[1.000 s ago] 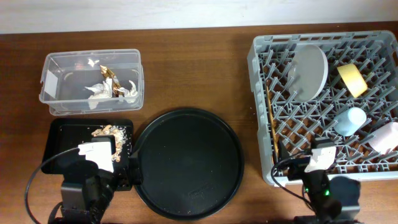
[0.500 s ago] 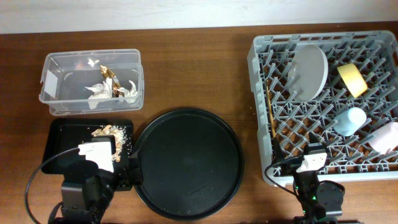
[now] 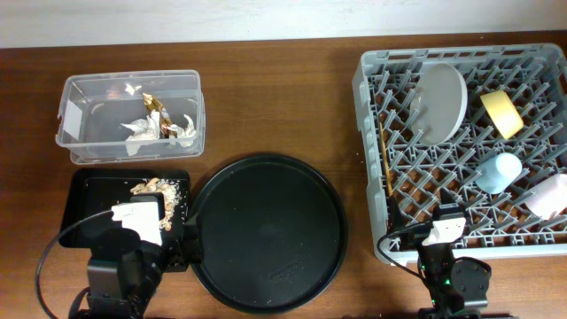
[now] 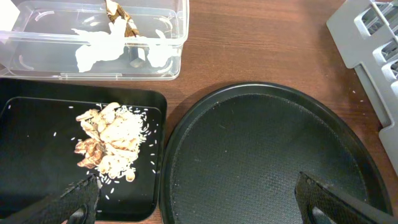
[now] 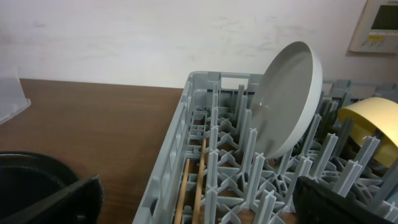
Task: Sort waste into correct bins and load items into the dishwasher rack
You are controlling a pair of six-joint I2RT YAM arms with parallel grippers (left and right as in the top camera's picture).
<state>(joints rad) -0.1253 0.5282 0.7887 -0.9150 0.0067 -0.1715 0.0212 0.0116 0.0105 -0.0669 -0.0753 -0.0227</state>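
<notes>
Overhead: rack point(image 3: 366, 133) holds one plate point(image 3: 440, 102), one bowl point(image 3: 501, 113), two cups point(image 3: 498, 172).

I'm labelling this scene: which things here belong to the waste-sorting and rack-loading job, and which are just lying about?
Job: tissue, wrapper, scraps, clear box, rectangular tray, plate, bowl, blue cup, pink cup, chopsticks, rack.
Lying about: round tray, wall panel.

Black left arm point(image 3: 117, 275) and right arm point(image 3: 454, 282), white-capped, with looping black cables point(image 3: 51, 246).
</notes>
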